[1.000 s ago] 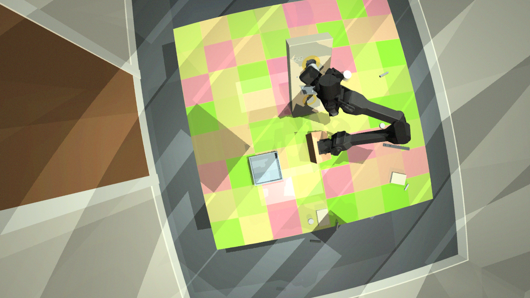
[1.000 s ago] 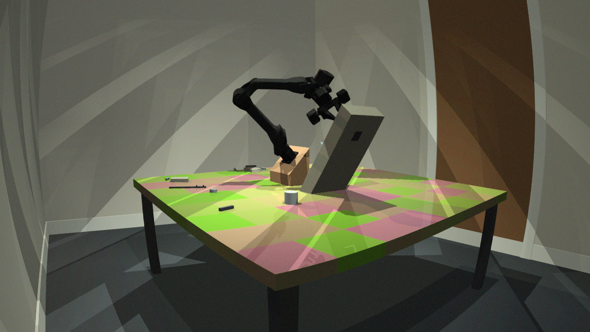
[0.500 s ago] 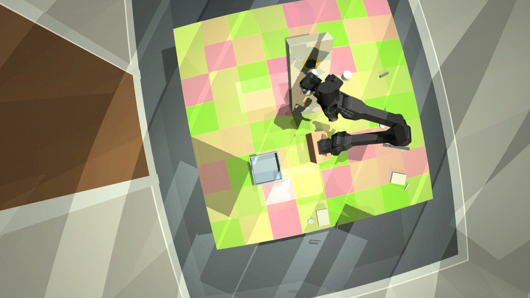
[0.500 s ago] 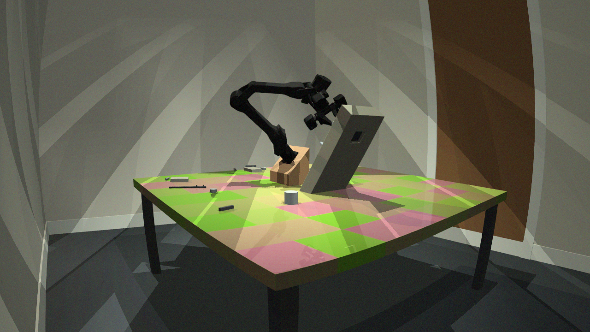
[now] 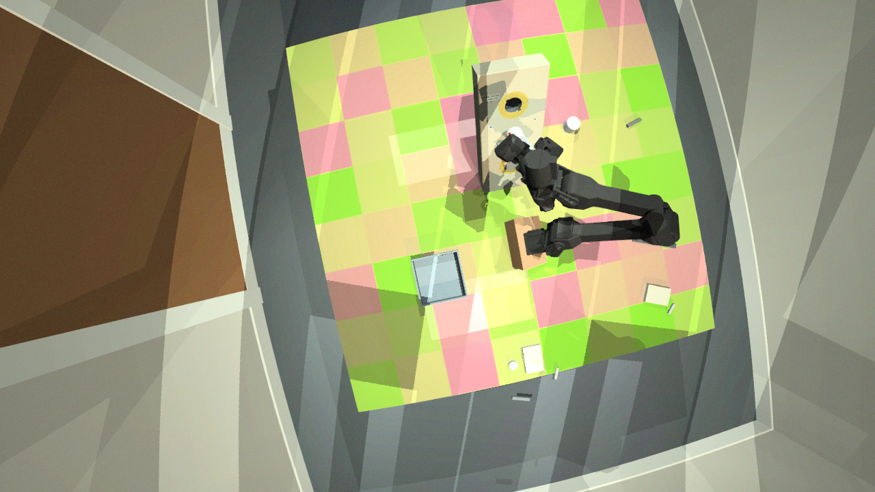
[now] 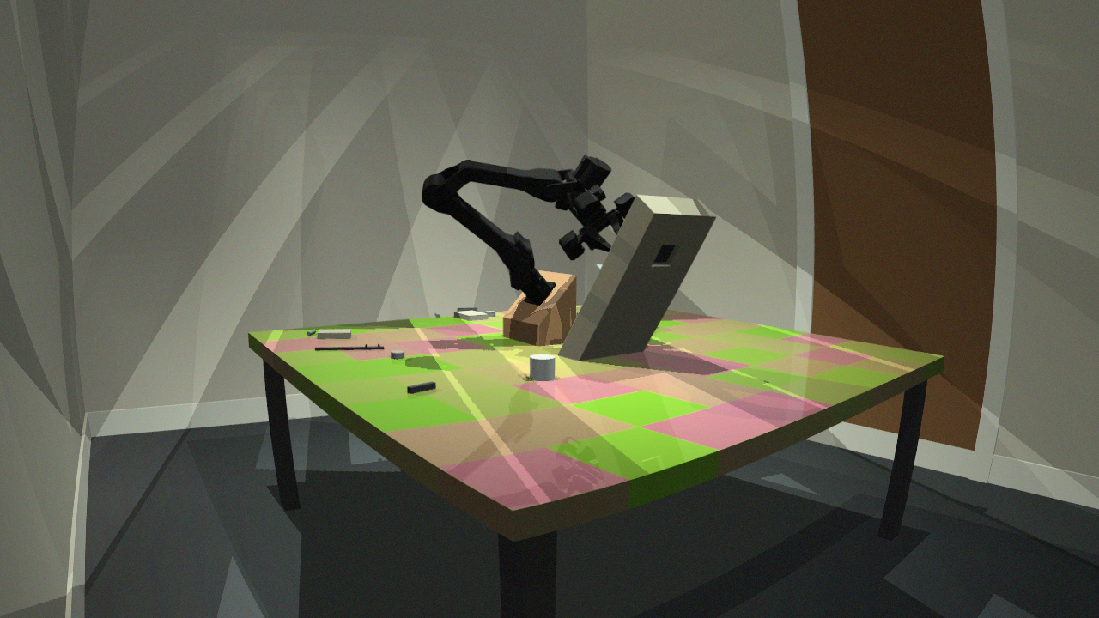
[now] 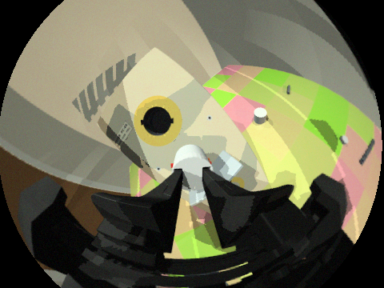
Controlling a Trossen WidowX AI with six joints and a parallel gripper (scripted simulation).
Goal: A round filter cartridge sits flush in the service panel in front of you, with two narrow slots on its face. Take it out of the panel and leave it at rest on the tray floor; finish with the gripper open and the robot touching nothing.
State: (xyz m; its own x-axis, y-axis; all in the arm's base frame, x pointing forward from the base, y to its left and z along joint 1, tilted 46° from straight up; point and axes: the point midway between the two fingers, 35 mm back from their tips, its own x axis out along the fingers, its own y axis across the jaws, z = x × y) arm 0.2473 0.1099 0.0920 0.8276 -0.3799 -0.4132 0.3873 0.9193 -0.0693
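The round filter cartridge is light grey-white, with small red marks at its sides. It is out of the service panel. My gripper is shut on it and holds it in front of the sloping panel face, below the opening. The yellow ring surrounds a dark, empty hole with a notch on either side. The slots on the cartridge's face are hidden. The shallow blue-grey tray is empty and stands apart from the panel, at lower left in the top view.
A pale-blue flap and a smaller yellow ring are on the lower panel, near my right finger in the wrist view. A white cylinder stands beside the panel. The arm's tan base block stands between panel and tray.
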